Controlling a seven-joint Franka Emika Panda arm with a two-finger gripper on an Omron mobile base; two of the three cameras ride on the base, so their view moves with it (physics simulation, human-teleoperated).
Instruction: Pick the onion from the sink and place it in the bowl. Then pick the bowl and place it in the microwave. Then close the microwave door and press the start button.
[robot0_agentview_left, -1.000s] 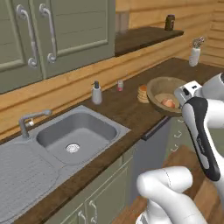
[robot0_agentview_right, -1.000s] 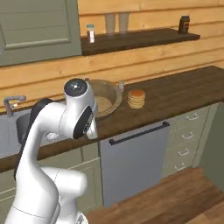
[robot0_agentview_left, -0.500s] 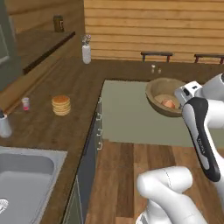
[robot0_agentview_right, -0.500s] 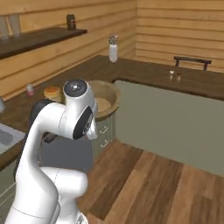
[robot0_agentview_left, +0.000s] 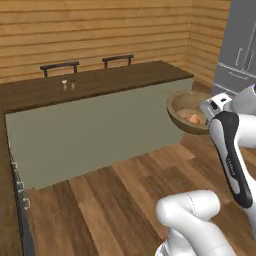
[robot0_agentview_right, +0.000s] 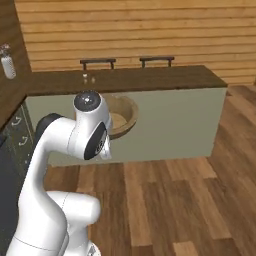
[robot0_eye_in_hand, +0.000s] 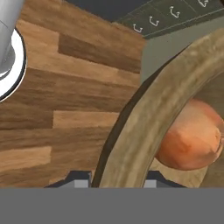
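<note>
a: what changed since a second ago?

b: the whole view has swung. earlier the sink and worktop were in front of you; now both base views face a long island counter (robot0_agentview_left: 100, 85) over a wooden floor (robot0_agentview_left: 115, 200). that reads as the base turning, not things moving. the bowl (robot0_agentview_left: 187, 111) sits at the same spot beside the arm throughout.

a: pincer state?

b: the gripper (robot0_eye_in_hand: 117, 178) is clamped on the bowl's rim, one finger on each side of the wall in the hand view. the bowl hangs in the air, carried, and the onion (robot0_eye_in_hand: 192, 135) lies inside against the wall.

a: meaning for the task?

b: onion step looks done; you're in transit to the microwave, i judge.

a: what's around?

b: two small shakers (robot0_agentview_left: 68, 85) near the island's far edge, two stools (robot0_agentview_right: 127, 62) behind it, a grey appliance (robot0_agentview_left: 237, 50) at the right. the island front is near the bowl, so watch your swing.
</note>
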